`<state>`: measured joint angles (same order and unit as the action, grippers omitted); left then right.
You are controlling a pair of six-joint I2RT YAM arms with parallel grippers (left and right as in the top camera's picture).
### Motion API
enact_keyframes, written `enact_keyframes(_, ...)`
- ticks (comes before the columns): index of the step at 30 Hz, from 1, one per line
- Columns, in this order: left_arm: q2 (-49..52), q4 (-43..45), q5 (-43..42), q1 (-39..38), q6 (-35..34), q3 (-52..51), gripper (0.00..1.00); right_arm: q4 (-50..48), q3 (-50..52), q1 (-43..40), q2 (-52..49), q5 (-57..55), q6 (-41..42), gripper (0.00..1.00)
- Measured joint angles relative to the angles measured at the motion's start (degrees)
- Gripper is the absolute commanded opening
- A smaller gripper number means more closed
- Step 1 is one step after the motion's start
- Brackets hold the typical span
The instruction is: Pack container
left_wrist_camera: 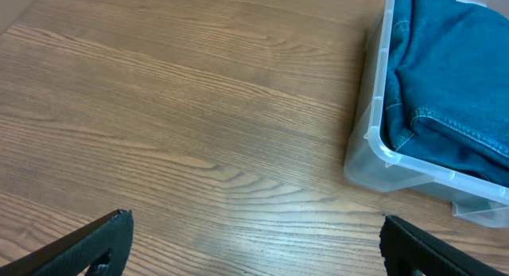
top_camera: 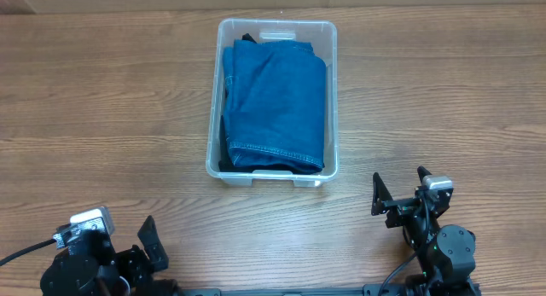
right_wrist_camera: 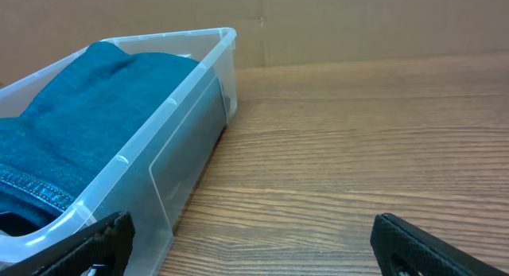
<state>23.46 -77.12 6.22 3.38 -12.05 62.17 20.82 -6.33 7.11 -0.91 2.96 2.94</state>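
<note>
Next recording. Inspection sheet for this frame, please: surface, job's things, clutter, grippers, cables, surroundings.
Surface: wooden table, wood grain showing, no spills seen.
Job's things: clear container upright at the table's middle; folded blue jeans lie inside and nearly fill it, with something dark showing at their edges.
Clutter: nothing seen.
Grippers: left gripper open and empty; right gripper open and empty; both at the near edge, apart from the container.
Cables: black cable runs off the left arm to the frame edge; thin wiring on the right arm.
Surroundings: plain brown backdrop behind the table.
</note>
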Motion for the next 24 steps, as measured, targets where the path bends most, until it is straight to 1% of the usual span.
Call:
enact_keyframes(4,-1.2,0.4,0.0,0.0,0.0,0.0,1.0,0.0,0.0,0.0,0.0,0.0,0.0,1.0)
enact_keyframes(6,-3.8,2.5,0.0,0.0,0.0,-1.2,1.0,0.0,0.0,0.0,0.0,0.0,0.0,1.0)
enact_keyframes(7,-5.4,5.1,-0.1,0.0,0.0,-3.4,1.0,0.0,0.0,0.0,0.0,0.0,0.0,1.0)
enact_keyframes(10,-11.5,18.0,-1.1,0.0,0.2,-16.6,1.0,0.1,0.0,0.0,0.0,0.0,0.0,1.0)
enact_keyframes(13,-18.0,37.7,-5.2,0.0,2.0,-34.3,1.0,0.1,0.0,0.0,0.0,0.0,0.0,1.0)
enact_keyframes(16,-22.1,58.9,-9.8,0.0,6.4,-47.7,1.0,0.1,0.0,0.0,0.0,-0.2,0.0,1.0)
enact_keyframes(18,-22.5,71.9,-11.0,0.0,8.2,-55.4,1.0,0.1,0.0,0.0,0.0,-0.2,0.0,1.0)
enact_keyframes(19,-22.6,74.6,-11.5,0.0,8.7,-58.9,1.0,0.1,0.0,0.0,0.0,-0.2,0.0,1.0)
enact_keyframes(20,-22.6,73.1,-11.6,0.0,9.2,-61.1,1.0,0.1,0.0,0.0,0.0,-0.2,0.0,1.0)
enact_keyframes(24,-22.6,73.2,-11.0,0.0,9.3,-61.7,1.0,0.1,0.0,0.0,0.0,-0.2,0.0,1.0)
